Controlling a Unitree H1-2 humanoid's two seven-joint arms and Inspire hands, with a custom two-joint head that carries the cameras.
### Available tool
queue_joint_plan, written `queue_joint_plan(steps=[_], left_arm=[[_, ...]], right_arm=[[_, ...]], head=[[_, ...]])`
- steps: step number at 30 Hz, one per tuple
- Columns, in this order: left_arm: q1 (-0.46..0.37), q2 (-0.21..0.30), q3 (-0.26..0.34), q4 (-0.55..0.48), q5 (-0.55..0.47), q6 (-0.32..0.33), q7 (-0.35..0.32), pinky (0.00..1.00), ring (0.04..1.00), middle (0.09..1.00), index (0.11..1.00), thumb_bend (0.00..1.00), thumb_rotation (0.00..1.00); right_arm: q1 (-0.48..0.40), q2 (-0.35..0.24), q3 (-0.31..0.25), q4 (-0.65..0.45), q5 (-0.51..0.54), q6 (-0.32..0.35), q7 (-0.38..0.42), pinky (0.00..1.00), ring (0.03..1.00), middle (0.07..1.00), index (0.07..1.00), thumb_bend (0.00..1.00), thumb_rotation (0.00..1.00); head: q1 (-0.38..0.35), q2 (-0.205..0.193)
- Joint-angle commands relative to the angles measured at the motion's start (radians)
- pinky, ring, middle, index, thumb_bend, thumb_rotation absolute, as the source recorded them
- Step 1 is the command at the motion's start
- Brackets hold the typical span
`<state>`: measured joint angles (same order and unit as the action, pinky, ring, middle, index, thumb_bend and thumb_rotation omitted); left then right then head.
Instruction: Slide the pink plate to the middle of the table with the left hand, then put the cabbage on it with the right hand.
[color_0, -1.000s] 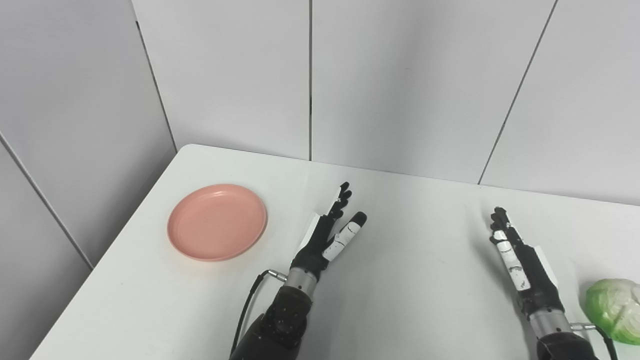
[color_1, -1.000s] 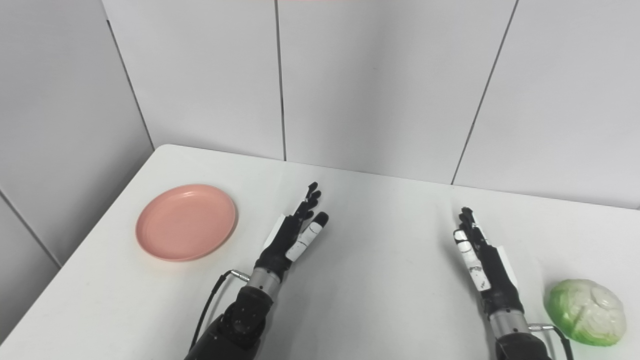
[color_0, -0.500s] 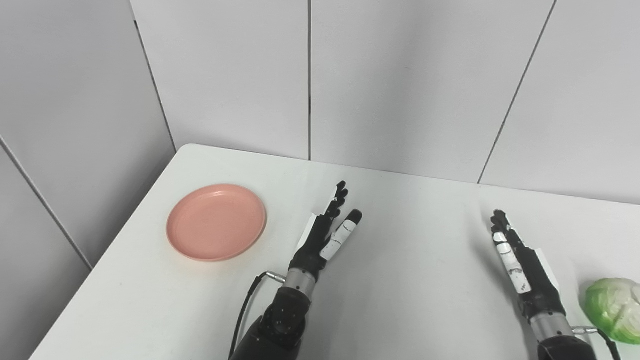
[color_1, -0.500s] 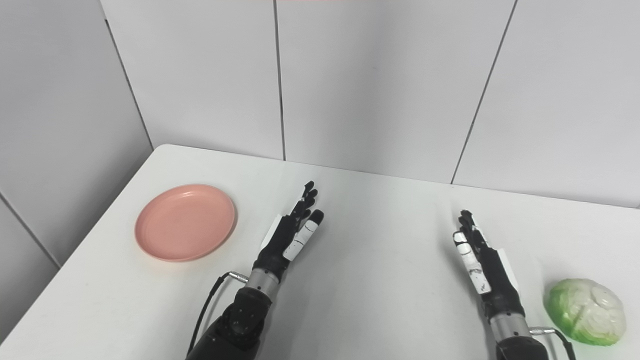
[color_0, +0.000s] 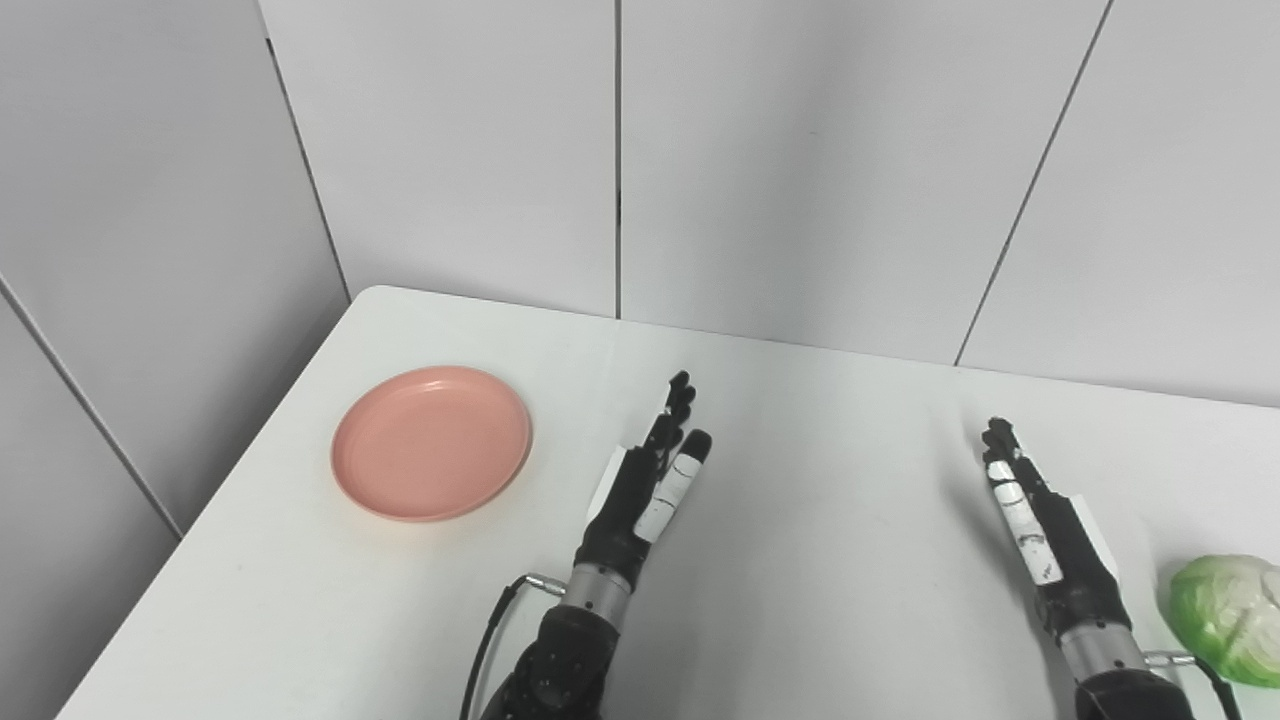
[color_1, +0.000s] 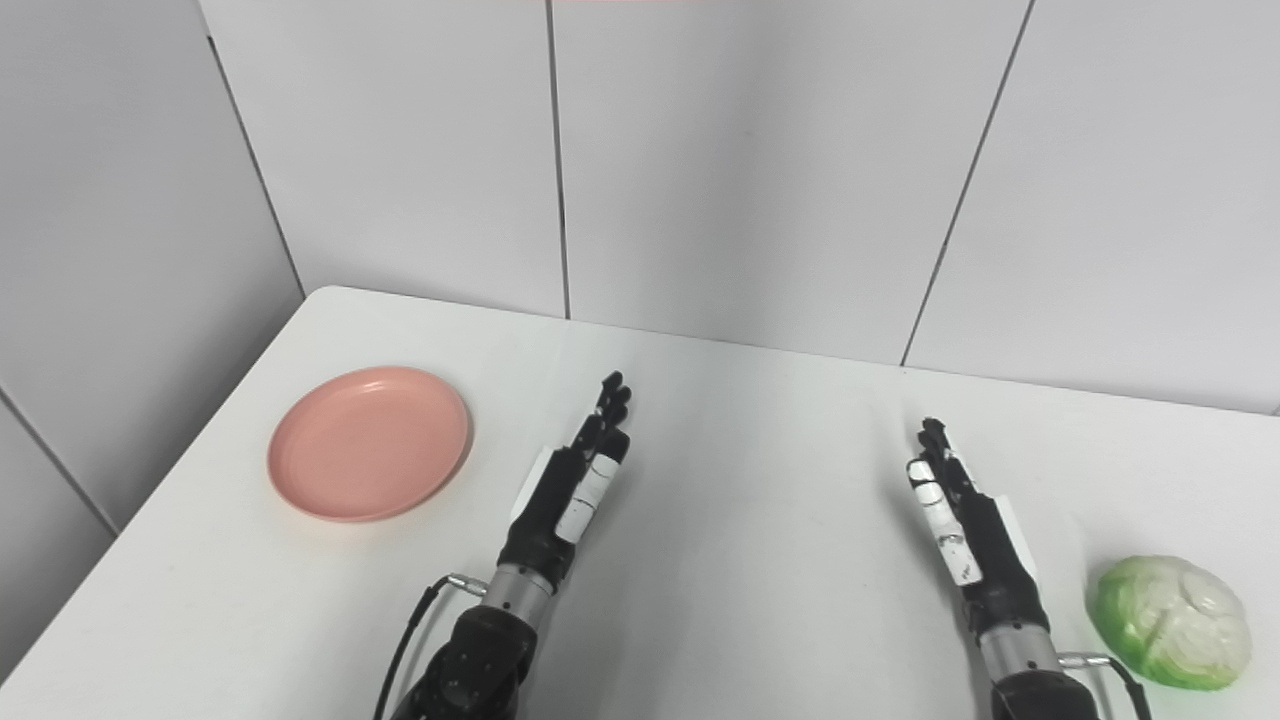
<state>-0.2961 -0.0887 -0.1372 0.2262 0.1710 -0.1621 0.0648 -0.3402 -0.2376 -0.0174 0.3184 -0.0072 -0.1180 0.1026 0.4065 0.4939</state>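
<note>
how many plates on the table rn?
1. The pink plate sits on the left side of the table, left of the left hand. Nothing in view could hide another.

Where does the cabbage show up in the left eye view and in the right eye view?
Left eye view: the cabbage sits at the lower right, cut off by the picture's right edge.
Right eye view: it lies whole at the lower right, a little in from the edge.
Shared landmark: the right hand stands just left of it, apart from it, in both views.
</note>
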Motion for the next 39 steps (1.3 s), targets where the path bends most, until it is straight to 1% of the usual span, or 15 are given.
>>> queue_joint_plan(steps=[1,2,4,7,9,13,18,21,24,27,30,34,36,38,39], left_arm=[[-0.023,-0.010,0.000,-0.087,-0.003,0.018,-0.006,1.00,1.000,1.000,1.000,0.90,1.00],[-0.023,-0.009,0.002,-0.114,-0.001,0.020,-0.005,1.00,1.000,1.000,1.000,0.90,1.00],[-0.023,-0.010,0.012,-0.158,-0.015,0.023,-0.003,1.00,1.000,1.000,1.000,0.88,1.00],[-0.028,-0.007,0.033,-0.221,-0.044,0.029,-0.006,0.99,0.999,1.000,1.000,0.89,1.00],[-0.033,-0.007,0.045,-0.250,-0.054,0.023,-0.004,0.99,0.994,1.000,1.000,0.86,1.00],[-0.044,-0.004,0.067,-0.301,-0.067,0.037,-0.005,0.99,0.987,1.000,1.000,0.88,1.00],[-0.056,0.008,0.094,-0.335,-0.092,0.040,-0.006,0.99,0.992,1.000,1.000,0.88,1.00],[-0.062,0.023,0.117,-0.360,-0.100,0.045,-0.006,0.99,0.990,1.000,1.000,0.87,1.00],[-0.068,0.045,0.139,-0.374,-0.099,0.046,-0.003,1.00,0.991,1.000,1.000,0.86,1.00],[-0.077,0.068,0.165,-0.385,-0.125,0.050,-0.008,1.00,0.995,1.000,1.000,0.88,1.00],[-0.084,0.078,0.196,-0.395,-0.122,0.048,0.015,0.98,0.988,1.000,1.000,0.88,1.00],[-0.091,0.082,0.240,-0.426,-0.148,0.068,0.032,0.98,0.997,1.000,1.000,0.86,1.00],[-0.094,0.095,0.255,-0.438,-0.144,0.080,0.036,0.98,0.999,1.000,1.000,0.86,1.00],[-0.097,0.111,0.270,-0.436,-0.155,0.072,0.033,0.99,1.000,1.000,1.000,0.86,1.00],[-0.100,0.122,0.280,-0.432,-0.169,0.067,0.027,0.99,1.000,1.000,1.000,0.87,1.00]], right_arm=[[-0.023,-0.009,-0.012,-0.013,0.008,0.011,0.002,1.00,0.974,0.967,0.971,0.66,1.00],[-0.024,-0.010,-0.012,-0.010,0.006,0.007,0.000,1.00,0.977,0.968,0.972,0.68,1.00],[-0.024,-0.012,-0.011,-0.004,0.003,-0.005,0.000,1.00,0.975,0.966,0.970,0.67,1.00],[-0.024,-0.016,-0.010,0.006,0.005,-0.019,0.007,1.00,0.978,0.972,0.975,0.65,1.00],[-0.024,-0.015,-0.012,0.006,0.011,-0.018,0.009,1.00,0.978,0.977,0.981,0.64,1.00],[-0.024,-0.013,-0.015,0.008,0.013,-0.015,0.008,1.00,0.979,0.974,0.976,0.64,1.00],[-0.026,-0.013,-0.017,0.008,0.016,-0.009,0.009,1.00,0.985,0.973,0.978,0.62,1.00],[-0.028,-0.014,-0.017,0.019,0.010,-0.020,0.008,1.00,0.984,0.972,0.977,0.66,1.00],[-0.029,-0.016,-0.015,0.025,0.003,-0.035,0.005,1.00,0.974,0.965,0.970,0.66,1.00],[-0.026,-0.014,-0.016,0.013,0.007,-0.022,0.008,1.00,0.971,0.963,0.968,0.66,1.00],[-0.026,-0.006,-0.025,0.005,0.029,0.001,0.012,1.00,0.980,0.970,0.971,0.68,1.00],[-0.029,-0.010,-0.022,0.020,0.019,-0.027,0.010,1.00,0.978,0.968,0.975,0.66,1.00],[-0.033,-0.011,-0.023,0.027,0.022,-0.021,0.012,1.00,0.980,0.968,0.973,0.67,1.00],[-0.032,-0.011,-0.022,0.032,0.018,-0.035,0.009,1.00,0.976,0.965,0.970,0.67,1.00],[-0.031,-0.011,-0.022,0.029,0.017,-0.031,0.008,1.00,0.974,0.964,0.969,0.66,1.00]], head=[[-0.002,0.000],[-0.001,0.002],[0.001,0.003],[0.002,0.003],[0.002,0.005],[0.002,0.005],[0.001,0.007],[-0.001,0.007],[-0.001,0.007],[-0.001,0.007],[0.000,0.007],[-0.001,0.009],[-0.001,0.009],[0.000,0.009],[0.000,0.010]])
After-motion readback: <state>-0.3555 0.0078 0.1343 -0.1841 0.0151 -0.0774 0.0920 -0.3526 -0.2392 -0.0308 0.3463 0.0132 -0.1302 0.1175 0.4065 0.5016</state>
